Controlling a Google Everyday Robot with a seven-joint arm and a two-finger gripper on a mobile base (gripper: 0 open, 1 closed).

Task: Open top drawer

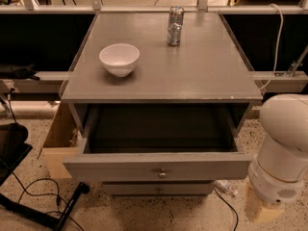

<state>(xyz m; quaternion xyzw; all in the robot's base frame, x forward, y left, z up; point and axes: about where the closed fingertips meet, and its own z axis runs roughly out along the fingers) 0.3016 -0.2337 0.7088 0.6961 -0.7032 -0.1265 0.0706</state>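
Note:
The top drawer [159,165] is pulled well out of the grey cabinet. Its wide grey front carries a small round knob [162,173] at the centre, and its deep grey box [161,129] is empty. A narrower drawer front [159,189] shows just below it. My white arm [284,148] is at the lower right, beside the drawer's right end. The gripper [262,208] points down at the arm's lower end, clear of the drawer front, and holds nothing I can see.
A white bowl [119,59] and a metal can [175,25] stand on the cabinet top [192,76]. A cardboard box [60,138] stands at the cabinet's left. Cables and a black stand leg [48,211] lie on the speckled floor at the lower left.

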